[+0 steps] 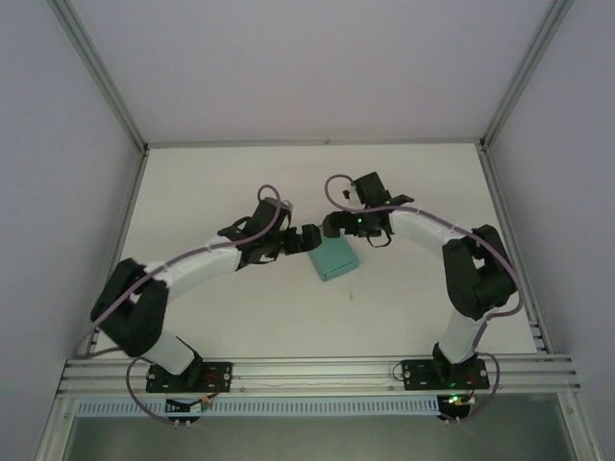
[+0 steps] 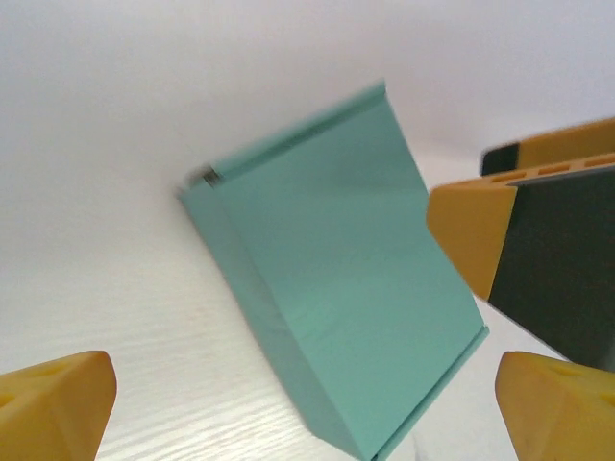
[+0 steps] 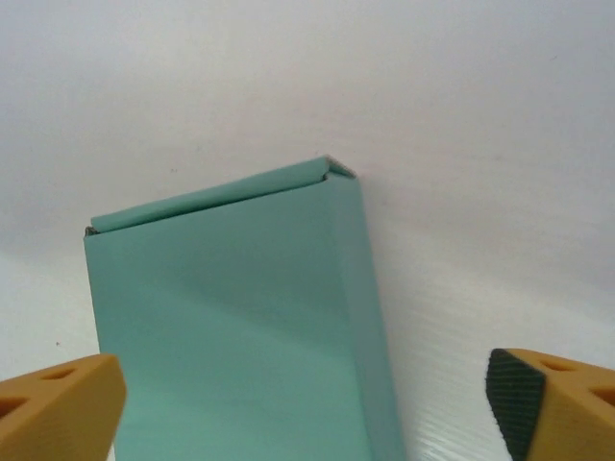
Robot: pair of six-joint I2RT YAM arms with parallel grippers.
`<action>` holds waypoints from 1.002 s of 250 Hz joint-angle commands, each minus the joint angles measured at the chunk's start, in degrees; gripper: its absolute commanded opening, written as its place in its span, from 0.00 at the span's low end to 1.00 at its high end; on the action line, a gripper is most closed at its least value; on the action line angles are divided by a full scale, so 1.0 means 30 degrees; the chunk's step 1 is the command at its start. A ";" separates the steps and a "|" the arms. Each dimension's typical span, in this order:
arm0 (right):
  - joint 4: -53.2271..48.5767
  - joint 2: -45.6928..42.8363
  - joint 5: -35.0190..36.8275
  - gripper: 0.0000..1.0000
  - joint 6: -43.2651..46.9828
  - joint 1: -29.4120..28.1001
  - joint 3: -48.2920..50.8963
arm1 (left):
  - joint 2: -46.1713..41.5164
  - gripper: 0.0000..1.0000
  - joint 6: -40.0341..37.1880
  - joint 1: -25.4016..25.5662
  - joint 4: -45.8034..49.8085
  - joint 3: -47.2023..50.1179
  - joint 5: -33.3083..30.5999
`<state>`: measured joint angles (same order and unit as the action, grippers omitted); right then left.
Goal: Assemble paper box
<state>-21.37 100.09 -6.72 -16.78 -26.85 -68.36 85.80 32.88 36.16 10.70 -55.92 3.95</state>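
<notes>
The paper box (image 1: 333, 257) is a slim teal-green closed box lying flat on the white table, near the middle. My left gripper (image 1: 307, 237) hovers at its upper left corner and my right gripper (image 1: 332, 227) just above its far end; the two tips almost meet. In the left wrist view the box (image 2: 346, 288) lies between the wide-apart yellow fingers (image 2: 58, 403), untouched, and the right gripper's fingers (image 2: 519, 250) show at the right. In the right wrist view the box (image 3: 231, 327) lies below the open yellow fingertips (image 3: 553, 403). Both grippers (image 2: 307, 413) (image 3: 307, 413) are open and hold nothing.
The white table (image 1: 413, 182) is bounded by aluminium frame posts (image 1: 125, 125) at the back corners and a rail (image 1: 317, 370) at the near edge where the arm bases are bolted. White walls enclose the back and sides.
</notes>
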 commanded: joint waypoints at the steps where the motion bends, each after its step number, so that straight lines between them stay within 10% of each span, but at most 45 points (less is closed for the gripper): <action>1: -0.0292 -0.2889 0.0923 1.00 0.1055 0.0800 -0.0201 | -0.3005 1.00 -0.2608 -0.0477 0.3393 -0.0887 -0.5622; 65: 0.3000 -0.9391 0.6386 1.00 0.1803 0.3442 0.5061 | -0.7314 1.00 -0.6174 -0.4861 0.0257 0.2799 -1.3321; 137: 1.6746 -0.9766 0.7947 1.00 0.3097 0.6751 1.4143 | -0.4023 1.00 -0.8511 -0.9125 -1.1746 0.9086 -1.0944; 193: 2.4978 -0.6265 0.5150 1.00 0.3933 0.7008 1.6655 | -0.1283 1.00 -1.0323 -0.9470 -1.6395 1.0287 -0.8378; 222: 2.9140 -0.3171 0.2569 1.00 0.4411 0.7541 1.7185 | 0.1948 1.00 -1.0080 -1.0913 -2.5351 1.3126 -0.5624; 251: 2.6378 -0.3583 0.3654 1.00 0.2945 0.8247 1.6145 | 0.1883 1.00 -1.0616 -1.0932 -2.0950 1.0991 -0.4413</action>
<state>50.76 88.75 5.72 -5.50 -4.19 -17.91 90.19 3.99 3.86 -46.39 -19.86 -16.45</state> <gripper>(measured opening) 0.998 0.998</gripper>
